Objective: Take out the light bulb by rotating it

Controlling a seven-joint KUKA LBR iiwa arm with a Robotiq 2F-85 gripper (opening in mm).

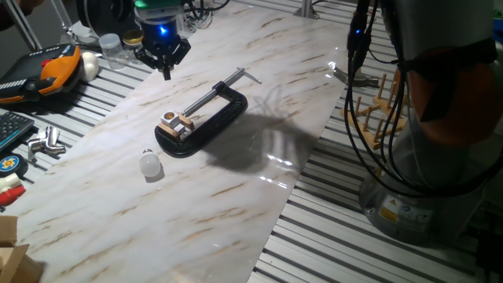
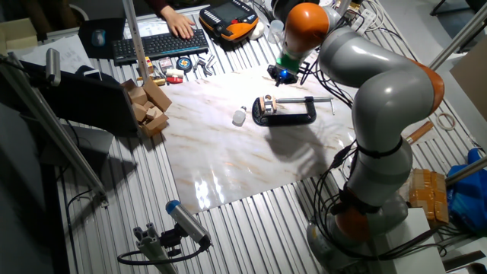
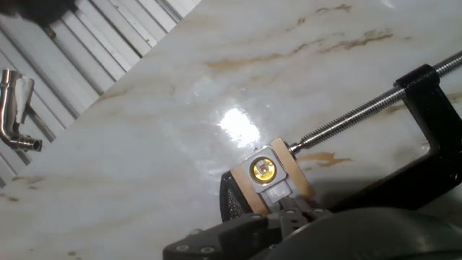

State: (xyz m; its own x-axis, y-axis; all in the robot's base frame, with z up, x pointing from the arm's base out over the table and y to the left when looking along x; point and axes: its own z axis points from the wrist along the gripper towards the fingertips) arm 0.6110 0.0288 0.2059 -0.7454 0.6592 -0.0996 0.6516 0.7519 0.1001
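The light bulb [image 1: 150, 163] [image 2: 239, 117], small, round and frosted white, lies loose on the marble board, a little way from the clamp's near end. The white-grey socket block [image 1: 176, 123] [image 3: 271, 173] sits clamped in the black C-clamp [image 1: 208, 118] [image 2: 289, 110] [image 3: 415, 137]; its brass socket hole shows bare. My gripper [image 1: 166, 72] [image 2: 283, 74] hangs above the board's far side, beyond the clamp and well away from the bulb. Its fingers come together to a point and hold nothing. The hand view does not show the bulb.
An orange teach pendant [image 1: 47, 71] and metal fittings [image 1: 45, 143] [image 3: 14, 108] lie on the slatted table beside the board. A keyboard [image 2: 160, 44] and stacked wooden blocks [image 2: 148, 106] sit further off. A wooden peg rack [image 1: 377, 102] and hanging cables stand at the board's other side.
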